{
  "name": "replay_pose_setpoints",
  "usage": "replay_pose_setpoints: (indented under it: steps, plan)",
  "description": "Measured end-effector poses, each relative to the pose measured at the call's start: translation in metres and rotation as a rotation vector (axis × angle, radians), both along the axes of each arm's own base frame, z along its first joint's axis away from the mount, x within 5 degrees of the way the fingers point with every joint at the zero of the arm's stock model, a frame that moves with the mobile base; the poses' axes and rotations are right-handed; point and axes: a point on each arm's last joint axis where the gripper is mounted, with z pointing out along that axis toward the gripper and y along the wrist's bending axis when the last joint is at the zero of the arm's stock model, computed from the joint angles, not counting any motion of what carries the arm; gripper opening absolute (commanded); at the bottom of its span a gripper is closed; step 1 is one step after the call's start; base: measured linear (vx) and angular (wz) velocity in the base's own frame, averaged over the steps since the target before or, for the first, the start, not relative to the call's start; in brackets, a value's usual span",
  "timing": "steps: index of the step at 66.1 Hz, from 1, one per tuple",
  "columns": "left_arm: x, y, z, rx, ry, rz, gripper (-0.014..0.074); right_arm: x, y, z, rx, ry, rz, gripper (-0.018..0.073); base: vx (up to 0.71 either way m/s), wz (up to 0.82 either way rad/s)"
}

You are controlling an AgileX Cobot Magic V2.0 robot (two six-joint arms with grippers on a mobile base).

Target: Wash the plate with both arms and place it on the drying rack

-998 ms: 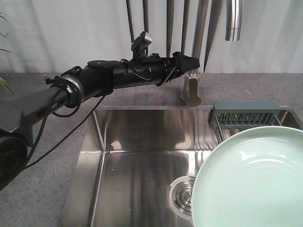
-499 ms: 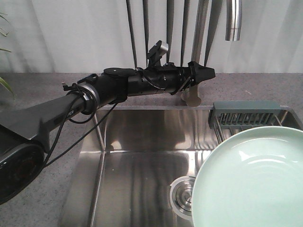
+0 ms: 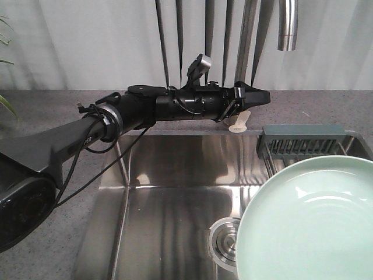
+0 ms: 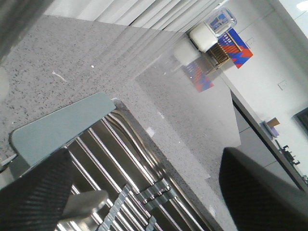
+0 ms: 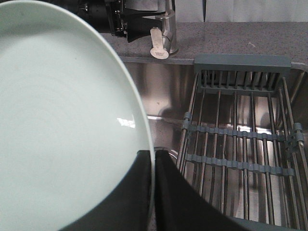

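Observation:
The pale mint-green plate [image 3: 309, 224] hangs tilted over the right side of the sink, filling the lower right of the front view. My right gripper [image 5: 154, 161] is shut on the plate [image 5: 62, 120], one finger on each side of its rim. The drying rack [image 5: 240, 144] of metal rods lies across the sink just right of the plate, and its grey-green end [image 3: 301, 133] shows at the back. My left gripper [image 3: 256, 98] reaches across the back of the sink to the faucet base, above the lever [image 3: 240, 121]. Its fingers [image 4: 38, 187] stand wide apart, open and empty.
The steel sink [image 3: 175, 192] has a round drain [image 3: 224, 242] partly behind the plate. The faucet spout [image 3: 287, 26] hangs above the rack's back end. Grey speckled counter [image 3: 46, 105] surrounds the sink. Curtains hang behind. Jars [image 4: 211, 33] stand far along the counter.
My left arm has swung right along the back of the sink to the faucet, and the lever now tilts to the right. The plate and right gripper have stayed put.

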Motion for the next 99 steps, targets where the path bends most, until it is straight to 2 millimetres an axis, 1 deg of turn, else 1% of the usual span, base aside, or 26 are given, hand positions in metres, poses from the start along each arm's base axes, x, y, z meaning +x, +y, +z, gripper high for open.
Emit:
replay_pose_setpoints:
  steps: [8,16,28,35,41,43,44,52,58,63,68,70,74,76,79,82,88,95,96,99]
  plan:
    - [0.000,0.001,0.002,-0.007,-0.003,-0.008,0.0571,0.000,0.000,0.000,0.000,0.000,0.000,-0.0005,0.00,0.00]
    - [0.001,0.005,0.003,-0.020,0.004,-0.019,0.0539,0.000,0.000,0.000,0.000,0.000,0.000,-0.0005,0.00,0.00]
    - [0.006,0.024,0.007,-0.067,0.059,-0.078,0.0447,0.000,0.000,0.000,0.000,0.000,0.000,-0.0005,0.00,0.00]
    - [0.008,0.042,0.009,-0.096,0.097,-0.142,0.0352,0.000,0.000,0.000,0.000,0.000,0.000,-0.0005,0.00,0.00]
    - [0.012,0.059,0.011,-0.118,0.139,-0.168,0.0232,0.000,0.000,0.000,0.000,0.000,0.000,-0.0005,0.00,0.00]
    - [0.016,0.068,0.011,-0.125,0.152,-0.164,0.0181,0.000,0.000,0.000,0.000,0.000,0.000,-0.0005,0.00,0.00]
    - [0.017,0.071,0.011,-0.128,0.160,-0.160,0.0170,0.000,0.000,0.000,0.000,0.000,0.000,-0.0005,0.00,0.00]
    - [0.030,0.102,0.014,-0.144,0.225,-0.100,0.0002,0.000,0.000,0.000,0.000,0.000,0.000,-0.0005,0.00,0.00]
    - [0.037,0.124,0.022,-0.146,0.237,-0.056,-0.0008,0.000,0.000,0.000,0.000,0.000,0.000,-0.0005,0.00,0.00]
    - [0.039,0.140,0.037,-0.154,0.225,-0.026,-0.0007,0.000,0.000,0.000,0.000,0.000,0.000,-0.0005,0.00,0.00]
    - [0.037,0.156,0.058,-0.167,0.197,0.001,-0.0007,0.000,0.000,0.000,0.000,0.000,0.000,-0.0005,0.00,0.00]
    - [0.034,0.161,0.070,-0.173,0.180,0.006,-0.0007,0.000,0.000,0.000,0.000,0.000,0.000,-0.0005,0.00,0.00]
    - [0.030,0.172,0.086,-0.173,0.153,0.018,-0.0006,0.000,0.000,0.000,0.000,0.000,0.000,-0.0005,0.00,0.00]
    - [0.026,0.177,0.099,-0.168,0.132,0.024,-0.0006,0.000,0.000,0.000,0.000,0.000,0.000,-0.0005,0.00,0.00]
    - [0.021,0.183,0.110,-0.146,0.111,0.033,-0.0006,0.000,0.000,0.000,0.000,0.000,0.000,-0.0005,0.00,0.00]
    - [0.011,0.190,0.129,-0.099,0.074,0.042,-0.0006,0.000,0.000,0.000,0.000,0.000,0.000,-0.0005,0.00,0.00]
    - [-0.010,0.199,0.155,0.050,0.001,0.059,-0.0006,0.000,0.000,0.000,0.000,0.000,0.000,-0.0005,0.00,0.00]
    - [-0.045,0.206,0.186,0.307,-0.097,0.089,-0.0006,0.000,0.000,0.000,0.000,0.000,0.000,-0.0005,0.00,0.00]
    - [-0.053,0.208,0.194,0.334,-0.116,0.100,-0.0006,0.000,0.000,0.000,0.000,0.000,0.000,-0.0005,0.00,0.00]
    - [-0.069,0.212,0.209,0.409,-0.154,0.122,-0.0006,0.000,0.000,0.000,0.000,0.000,0.000,-0.0005,0.00,0.00]
